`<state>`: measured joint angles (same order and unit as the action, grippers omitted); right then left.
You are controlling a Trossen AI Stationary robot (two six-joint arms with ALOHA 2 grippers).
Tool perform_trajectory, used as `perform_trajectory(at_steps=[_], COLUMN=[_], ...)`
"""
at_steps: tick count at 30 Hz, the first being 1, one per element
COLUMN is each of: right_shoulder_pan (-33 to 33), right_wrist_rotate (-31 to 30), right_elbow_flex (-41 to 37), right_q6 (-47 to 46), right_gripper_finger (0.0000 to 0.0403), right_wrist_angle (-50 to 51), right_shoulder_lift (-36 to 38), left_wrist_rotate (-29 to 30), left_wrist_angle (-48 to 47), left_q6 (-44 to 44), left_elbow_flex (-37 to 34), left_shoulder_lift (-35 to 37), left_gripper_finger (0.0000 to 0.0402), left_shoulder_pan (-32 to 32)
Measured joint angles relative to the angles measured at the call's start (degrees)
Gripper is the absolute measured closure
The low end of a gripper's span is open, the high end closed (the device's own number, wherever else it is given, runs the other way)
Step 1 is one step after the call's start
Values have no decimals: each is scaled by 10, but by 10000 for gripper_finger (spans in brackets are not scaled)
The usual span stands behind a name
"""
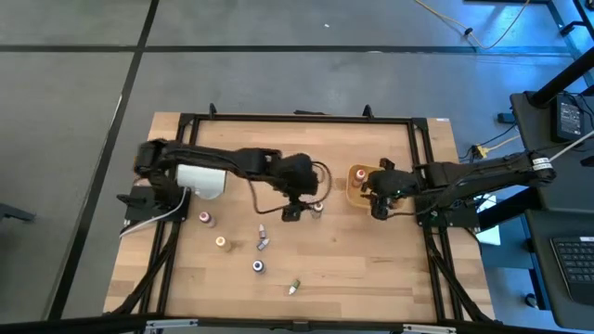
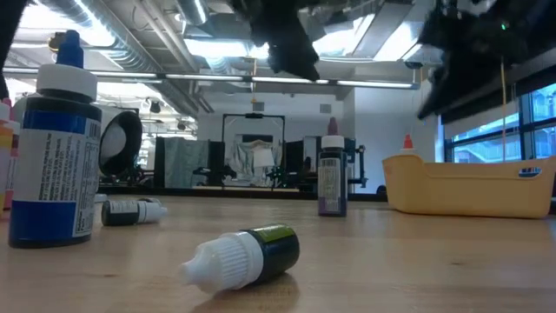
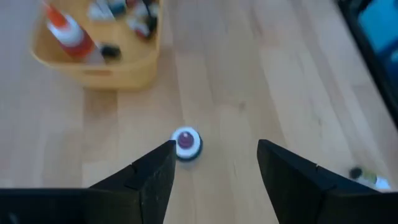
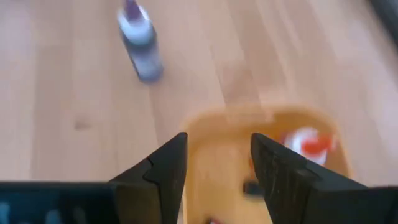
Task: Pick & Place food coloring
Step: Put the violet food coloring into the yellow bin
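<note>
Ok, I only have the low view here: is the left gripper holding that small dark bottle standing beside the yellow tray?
Observer: No. In its wrist view the left gripper is open, and the small white-capped, purple-tipped bottle stands on the wooden table below, clear of both fingers.
Operator: And the other arm?
Observer: The right gripper hangs open above the tan plastic tray, with nothing between its fingers.
Operator: Anything inside it?
Observer: Yes, an orange-and-white bottle and a few smaller items I cannot identify.
</note>
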<state>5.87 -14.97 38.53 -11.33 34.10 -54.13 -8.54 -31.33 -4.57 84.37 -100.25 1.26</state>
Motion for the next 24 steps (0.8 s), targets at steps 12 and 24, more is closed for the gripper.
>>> perform_trajectory(at_steps=[12,24], right_shoulder_pan=[0,0], right_wrist_rotate=[30,31], right_elbow_flex=[57,59], right_q6=[146,150], right_gripper_finger=[180,117], right_wrist_angle=[-113,-164], right_shoulder_lift=[0,-28], left_wrist_rotate=[6,14], left_wrist_angle=[517,581], left_q6=[51,54], left_elbow_flex=[-375,-428], left_shoulder_lift=[206,249], left_gripper_finger=[180,180], left_shoulder_pan=[0,0])
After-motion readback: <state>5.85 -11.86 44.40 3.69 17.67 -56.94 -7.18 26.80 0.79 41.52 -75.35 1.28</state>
